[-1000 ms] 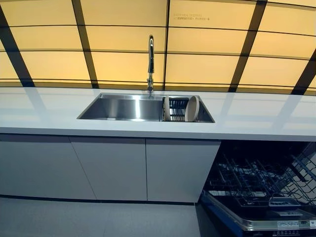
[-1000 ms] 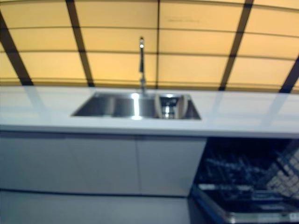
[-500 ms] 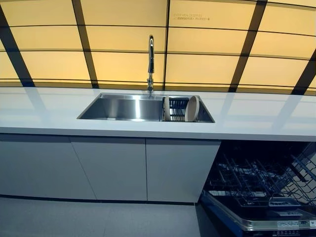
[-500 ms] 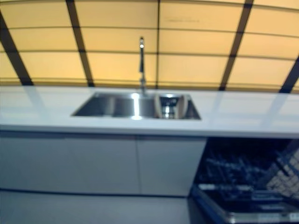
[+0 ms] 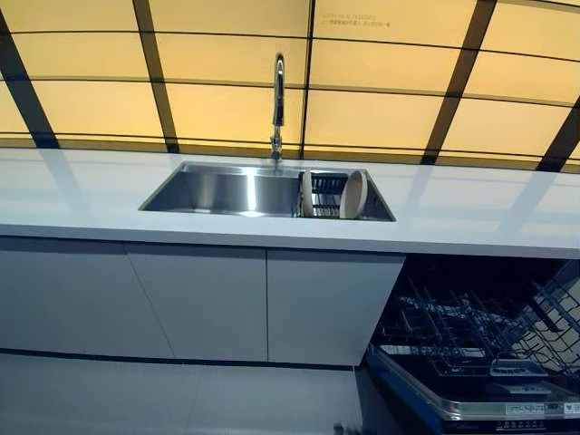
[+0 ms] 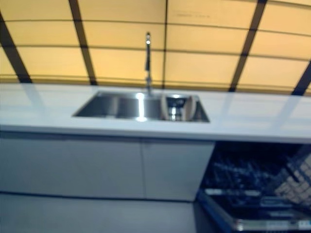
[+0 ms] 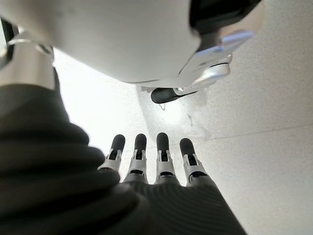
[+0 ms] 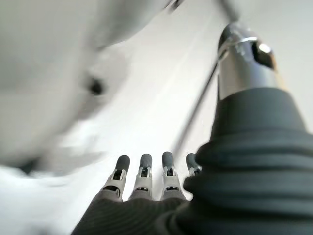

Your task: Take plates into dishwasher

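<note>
Plates, pale round ceramic ones [image 5: 352, 194], stand on edge in our steel sink's [image 5: 227, 192] right-hand rack, draining, while our left hand [image 7: 146, 161] and right hand [image 8: 146, 181] hang straight-fingered, empty, near the floor.

The whole head view now sits a little lower over the sink [image 5: 222, 192], so the camera has tilted down. Nothing moves relative to the sink: no object has shifted.

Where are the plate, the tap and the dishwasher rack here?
plate [image 5: 352, 195]: left eye view, its upright face in the sink.
tap [image 5: 278, 100]: left eye view, on its upright spout.
dishwasher rack [image 5: 471, 340]: left eye view, on its wire tines.
</note>
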`<state>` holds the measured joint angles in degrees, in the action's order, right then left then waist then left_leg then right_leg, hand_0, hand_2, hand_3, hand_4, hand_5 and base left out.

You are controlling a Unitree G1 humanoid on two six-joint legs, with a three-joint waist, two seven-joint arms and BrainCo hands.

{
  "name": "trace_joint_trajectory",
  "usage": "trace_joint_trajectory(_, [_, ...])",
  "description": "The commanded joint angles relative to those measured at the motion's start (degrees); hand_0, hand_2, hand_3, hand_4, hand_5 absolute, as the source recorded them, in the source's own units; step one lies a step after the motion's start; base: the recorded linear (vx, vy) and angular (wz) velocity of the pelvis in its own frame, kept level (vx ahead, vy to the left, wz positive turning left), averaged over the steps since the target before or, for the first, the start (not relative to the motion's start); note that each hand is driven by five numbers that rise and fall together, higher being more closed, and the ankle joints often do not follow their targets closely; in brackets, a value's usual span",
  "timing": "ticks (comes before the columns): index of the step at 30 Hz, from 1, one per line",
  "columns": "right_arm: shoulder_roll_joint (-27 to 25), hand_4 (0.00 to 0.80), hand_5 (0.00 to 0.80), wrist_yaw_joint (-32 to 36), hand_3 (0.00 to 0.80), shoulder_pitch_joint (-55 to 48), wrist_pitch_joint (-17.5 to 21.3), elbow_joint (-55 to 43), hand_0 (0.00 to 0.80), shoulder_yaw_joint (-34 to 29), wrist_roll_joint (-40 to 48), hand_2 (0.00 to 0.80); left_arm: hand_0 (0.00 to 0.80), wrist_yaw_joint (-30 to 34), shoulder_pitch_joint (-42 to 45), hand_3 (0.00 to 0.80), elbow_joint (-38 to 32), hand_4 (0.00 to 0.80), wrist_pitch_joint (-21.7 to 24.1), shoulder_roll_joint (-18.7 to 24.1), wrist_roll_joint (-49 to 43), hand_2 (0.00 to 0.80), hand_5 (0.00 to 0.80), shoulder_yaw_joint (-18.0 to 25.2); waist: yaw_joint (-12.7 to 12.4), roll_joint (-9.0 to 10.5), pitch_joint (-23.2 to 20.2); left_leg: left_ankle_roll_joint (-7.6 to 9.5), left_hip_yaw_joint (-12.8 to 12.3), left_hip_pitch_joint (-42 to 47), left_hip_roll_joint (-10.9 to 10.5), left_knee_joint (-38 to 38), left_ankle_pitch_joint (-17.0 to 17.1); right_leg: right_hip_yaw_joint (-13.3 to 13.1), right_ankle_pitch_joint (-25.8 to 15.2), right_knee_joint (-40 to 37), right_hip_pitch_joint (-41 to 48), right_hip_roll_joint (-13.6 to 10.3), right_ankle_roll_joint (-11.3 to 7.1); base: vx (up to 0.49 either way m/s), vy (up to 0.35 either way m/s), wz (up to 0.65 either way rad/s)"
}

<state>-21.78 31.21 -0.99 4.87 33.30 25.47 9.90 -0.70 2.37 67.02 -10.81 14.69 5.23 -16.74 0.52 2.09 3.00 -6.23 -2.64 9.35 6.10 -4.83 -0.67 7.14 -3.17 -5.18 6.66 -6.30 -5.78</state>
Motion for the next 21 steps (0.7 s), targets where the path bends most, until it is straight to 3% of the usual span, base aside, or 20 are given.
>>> trace_joint_trajectory(1, [-3.2,0.000,0.000,3.3,0.000,5.0,1.5,-6.1,0.000,-1.1,7.0,0.000,0.000,0.5,-3.6,0.000,3.4,0.000,0.4,1.6,-1.7,0.000,0.000,-1.0,-0.2,1.45,1.1,4.74,-0.9,-1.4,-5.0,0.6,0.3,0.8,2.3,2.1,1.0,3.0,1.37,-0.016,-0.064,0.04])
trace_joint_trajectory(3, [-7.3,0.000,0.000,3.9,0.000,5.6,0.9,-18.6,0.000,-4.6,11.0,0.000,0.000,0.6,-2.6,0.000,3.5,0.000,1.2,2.4,-1.7,0.000,0.000,0.0,0.6,1.57,1.1,4.78,-1.4,-1.4,-4.7,0.5,0.2,0.3,3.1,3.5,0.4,3.4,1.51,-0.005,-0.073,0.02])
trace_joint_trajectory(5, [-9.4,0.000,0.000,4.2,0.000,6.5,1.4,-24.1,0.000,-8.0,13.0,0.000,0.000,0.5,-2.2,0.000,4.0,0.000,1.6,2.7,-1.6,0.000,0.000,0.8,1.1,1.64,1.4,4.84,-1.6,-1.3,-4.1,0.9,0.1,-0.4,3.8,4.8,-0.1,3.8,1.82,-0.005,-0.090,-0.01])
trace_joint_trajectory(9, [-11.6,0.000,0.000,5.9,0.000,9.7,0.6,-28.2,0.000,-13.7,17.8,0.000,0.000,-0.2,-1.8,0.000,4.9,0.000,2.3,2.7,-1.2,0.000,0.000,2.4,1.4,2.06,1.8,4.67,-1.5,-1.3,-3.1,3.7,-0.9,-1.1,4.8,6.1,-0.3,4.6,2.82,0.006,-0.119,-0.02])
trace_joint_trajectory(12, [-12.9,0.000,0.000,6.4,0.000,12.8,0.2,-29.1,0.000,-17.0,20.9,0.000,0.000,-1.0,-1.8,0.000,5.4,0.000,2.6,2.5,-1.5,0.000,0.000,4.6,1.2,3.43,2.4,3.94,-1.7,-4.2,-1.9,13.0,-2.3,-1.4,5.0,7.1,-0.2,4.4,4.14,0.026,-0.151,-0.01])
trace_joint_trajectory(13, [-13.5,0.000,0.000,5.7,0.000,14.5,1.1,-28.7,0.000,-17.7,20.5,0.000,0.000,-1.1,-2.0,0.000,5.7,0.000,3.1,2.6,-1.5,0.000,0.000,5.8,0.2,4.58,3.6,3.69,-1.1,-10.6,-2.2,24.1,-0.2,-1.9,5.0,7.5,0.4,4.2,5.52,0.022,-0.152,0.06])
trace_joint_trajectory(15, [-13.7,0.000,0.000,5.6,0.000,15.0,1.5,-28.6,0.000,-17.8,20.3,0.000,0.000,-1.1,-2.0,0.000,5.8,0.000,3.4,2.6,-1.2,0.000,0.000,6.3,-0.1,4.77,4.2,3.66,-1.2,-13.6,-2.1,28.4,1.1,-2.0,5.1,7.8,0.5,4.3,6.09,0.043,-0.113,-0.06])
trace_joint_trajectory(16, [-14.1,0.000,0.000,5.2,0.000,15.7,1.6,-28.5,0.000,-18.1,19.7,0.000,0.000,-0.6,-1.8,0.000,5.8,0.000,3.4,2.7,-0.6,0.000,0.000,7.1,-0.9,4.49,5.1,3.33,-1.3,-17.8,-2.4,32.3,3.9,-2.5,5.4,8.3,1.2,4.9,6.80,0.131,-0.048,-0.11])
trace_joint_trajectory(18, [-14.4,0.000,0.000,4.1,0.000,17.4,1.4,-28.4,0.000,-17.6,19.3,0.000,0.000,-0.8,-1.7,0.000,6.1,0.000,3.7,2.5,-0.3,0.000,0.000,7.4,-2.2,3.26,6.1,2.67,-0.6,-20.1,-3.8,29.5,7.2,-4.0,6.2,8.4,2.6,6.2,6.78,0.197,0.005,-0.07])
trace_joint_trajectory(19, [-14.6,0.000,0.000,3.0,0.000,19.0,0.9,-28.6,0.000,-16.7,19.7,0.000,0.000,-1.1,-1.6,0.000,6.2,0.000,3.5,2.4,0.1,0.000,0.000,7.3,-3.2,1.77,6.5,1.55,-0.7,-21.0,-3.5,24.4,11.1,-4.8,7.1,8.3,3.9,7.8,6.78,0.229,0.026,-0.23])
trace_joint_trajectory(21, [-15.3,0.000,0.000,2.0,0.000,21.0,0.2,-28.4,0.000,-15.7,20.2,0.000,0.000,-1.3,-1.5,0.000,6.5,0.000,3.3,2.3,0.8,0.000,0.000,6.8,-4.0,0.52,6.8,0.38,-1.6,-21.0,-2.2,18.1,15.4,-5.1,8.2,8.0,5.7,9.1,7.04,0.281,0.036,-0.51])
